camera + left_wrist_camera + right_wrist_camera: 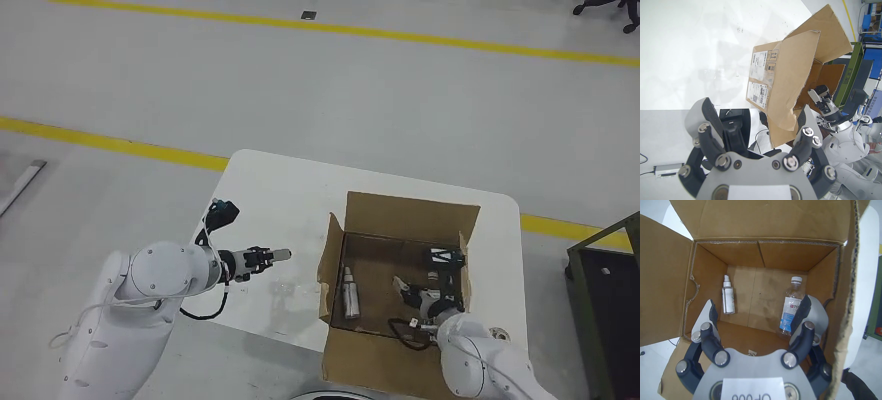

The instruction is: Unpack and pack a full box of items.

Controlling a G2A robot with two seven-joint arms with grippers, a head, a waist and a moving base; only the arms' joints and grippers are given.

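My left gripper (pixel 282 254) hangs over the white table (pixel 280 190), a little way from the box (pixel 410 215), and its fingers are wide apart with nothing between them. From that wrist I see the outside of the box (pixel 787 75) with its paper labels, but a big flap with a torn edge hides what is inside. My right gripper (pixel 759 301) is above the open box (pixel 783 222), and its fingers are apart too, holding nothing. Two things lie on the brown box floor. A small spray bottle (pixel 728 298) with a white top lies close to the wall on my left side. A clear bottle (pixel 791 306) with a white cap lies close to the wall on my right side. One of my right fingers (pixel 810 311) is in front of the clear bottle, so its bottom end and part of its label are hidden (the finger does not touch it). From above I can see the spray bottle (pixel 350 293) by the left wall, and my right gripper (pixel 412 293) covers the spot where the clear bottle is. The near box wall is cut off by my own wrist.
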